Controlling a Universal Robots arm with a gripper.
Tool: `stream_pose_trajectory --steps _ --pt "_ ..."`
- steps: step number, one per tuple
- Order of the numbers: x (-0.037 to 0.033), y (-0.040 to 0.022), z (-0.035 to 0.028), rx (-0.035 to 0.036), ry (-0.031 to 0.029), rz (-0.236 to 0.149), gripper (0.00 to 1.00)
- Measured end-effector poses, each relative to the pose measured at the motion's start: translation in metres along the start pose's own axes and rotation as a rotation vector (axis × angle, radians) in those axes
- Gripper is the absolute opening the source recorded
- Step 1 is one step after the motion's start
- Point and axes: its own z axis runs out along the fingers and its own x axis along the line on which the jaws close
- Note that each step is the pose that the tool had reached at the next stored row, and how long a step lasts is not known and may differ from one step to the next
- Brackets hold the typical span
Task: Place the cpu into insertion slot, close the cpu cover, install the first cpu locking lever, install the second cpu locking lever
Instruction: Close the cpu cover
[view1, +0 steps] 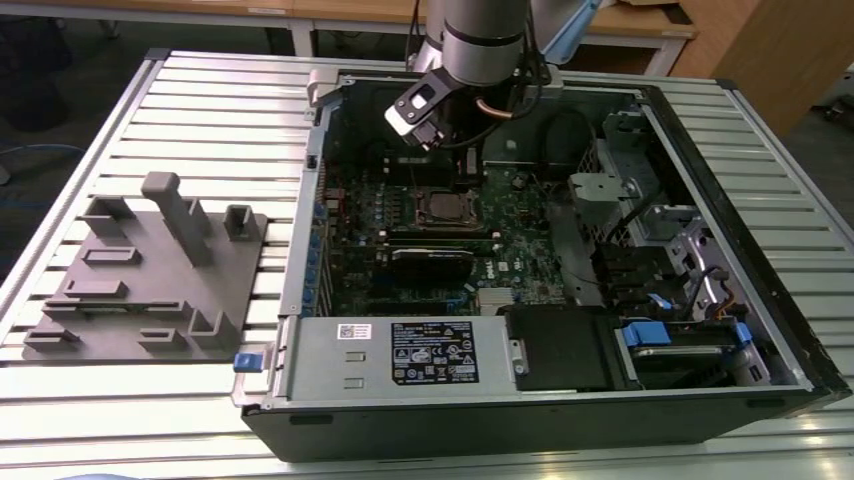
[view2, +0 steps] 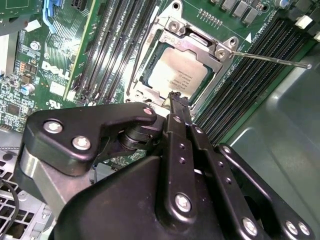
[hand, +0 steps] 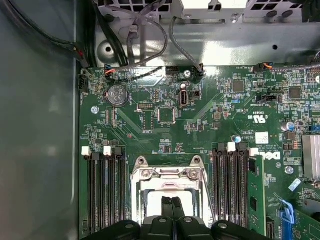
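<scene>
Gripper linkage up close in the second wrist view, fingers clenched together, nothing between them. Tip hovers just over the near edge of the cpu. The cpu sits in the socket, with the cover frame lying flat around it. One thin lever juts out from the socket corner, across the memory slots. Case lies open on the table.

The tool, fingers together, sits over the cpu; black memory slots flank it at three and nine o'clock.
</scene>
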Motion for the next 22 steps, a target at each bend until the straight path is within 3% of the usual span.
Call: stream_pose_trajectory --steps 4,15,22 --pt "0.0000 -0.0001 0.0002 0.0000 0.0005 -0.009 0.10" --pt "0.0000 -0.0001 0.0013 0.0017 0.0055 -0.166 0.10" --pt "0.0000 -0.0004 0.0015 0.0023 0.0076 -0.225 0.10"
